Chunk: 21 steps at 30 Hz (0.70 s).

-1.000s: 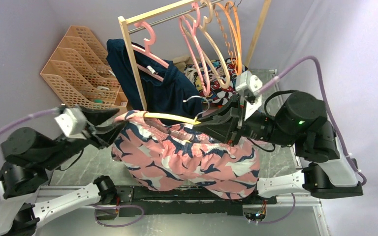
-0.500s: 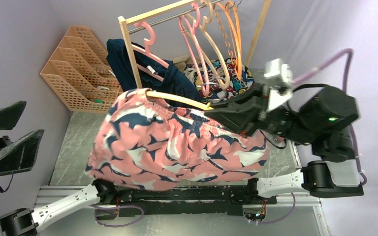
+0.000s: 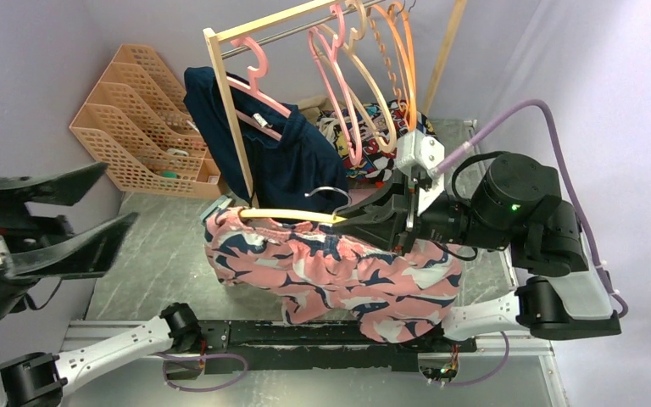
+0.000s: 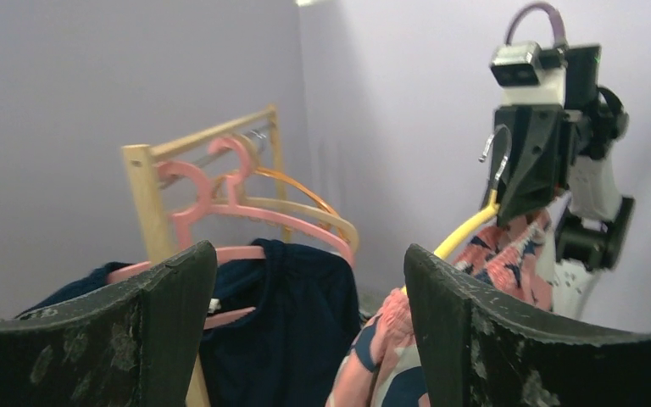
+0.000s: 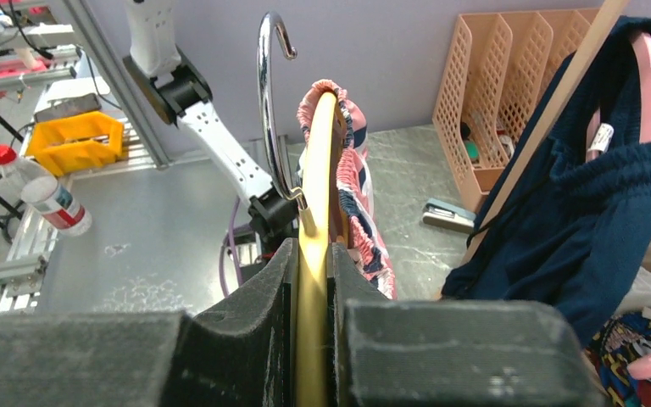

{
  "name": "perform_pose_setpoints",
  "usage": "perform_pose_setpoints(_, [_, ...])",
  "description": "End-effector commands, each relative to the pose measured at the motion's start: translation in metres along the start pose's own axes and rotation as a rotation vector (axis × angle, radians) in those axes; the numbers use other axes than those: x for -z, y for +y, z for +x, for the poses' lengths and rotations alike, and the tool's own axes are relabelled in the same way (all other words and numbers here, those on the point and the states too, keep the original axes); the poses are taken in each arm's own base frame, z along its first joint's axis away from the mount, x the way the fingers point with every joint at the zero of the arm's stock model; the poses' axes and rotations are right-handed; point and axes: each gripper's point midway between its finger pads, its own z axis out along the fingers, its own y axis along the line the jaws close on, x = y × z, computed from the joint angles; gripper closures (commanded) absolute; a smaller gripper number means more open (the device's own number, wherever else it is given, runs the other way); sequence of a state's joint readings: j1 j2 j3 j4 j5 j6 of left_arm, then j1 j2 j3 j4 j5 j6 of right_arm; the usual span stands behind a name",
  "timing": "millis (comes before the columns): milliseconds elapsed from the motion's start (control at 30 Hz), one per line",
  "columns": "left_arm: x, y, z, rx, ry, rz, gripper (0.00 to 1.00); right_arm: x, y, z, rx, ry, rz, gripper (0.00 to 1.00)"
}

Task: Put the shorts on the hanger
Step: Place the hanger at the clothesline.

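The salmon-pink shorts point(image 3: 339, 271) with navy and white blotches hang by their waistband over the pale yellow hanger point(image 3: 292, 215), whose silver hook point(image 3: 331, 192) sticks up. My right gripper point(image 3: 358, 220) is shut on the hanger's middle and holds it in the air; in the right wrist view the yellow bar point(image 5: 312, 280) sits clamped between my fingers, the shorts point(image 5: 358, 203) draped beyond. My left gripper point(image 3: 93, 203) is open and empty, well to the left of the shorts. In the left wrist view the hanger point(image 4: 468, 231) and shorts point(image 4: 509, 259) show past my right finger point(image 4: 509, 339).
A wooden clothes rail point(image 3: 229, 110) stands at the back with pink point(image 3: 339, 76) and orange hangers point(image 3: 403, 59) and a navy garment point(image 3: 280, 157). An orange file rack point(image 3: 140, 119) is back left. Cartoon-print cloth point(image 3: 390, 140) lies behind my right arm.
The right gripper swung the hanger and shorts back toward the centre and the shorts bunched up narrower. The left gripper, which let go of the shorts a second ago, stays open at the far left.
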State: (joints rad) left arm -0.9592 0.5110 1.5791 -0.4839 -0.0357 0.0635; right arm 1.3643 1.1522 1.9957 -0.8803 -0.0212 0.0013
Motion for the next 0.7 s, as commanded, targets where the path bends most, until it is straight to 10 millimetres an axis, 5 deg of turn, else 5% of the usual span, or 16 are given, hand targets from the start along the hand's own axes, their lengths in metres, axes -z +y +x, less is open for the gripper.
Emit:
perform_pose_setpoints(0, [-0.029,-0.037,0.044,0.022,0.144,0.192,0.16,-0.001,-0.004,0.005,0.039,-0.015,0.013,1.00])
perform_pose_setpoints(267, [-0.060,-0.094,0.123,0.127,0.377,0.487,0.16,-0.012,-0.005,0.041,0.048,0.060,0.016,1.00])
perform_pose_setpoints(667, [-0.062,-0.122,0.211,0.186,0.634,0.660,0.17,-0.003,0.002,0.060,-0.015,0.056,-0.011,1.00])
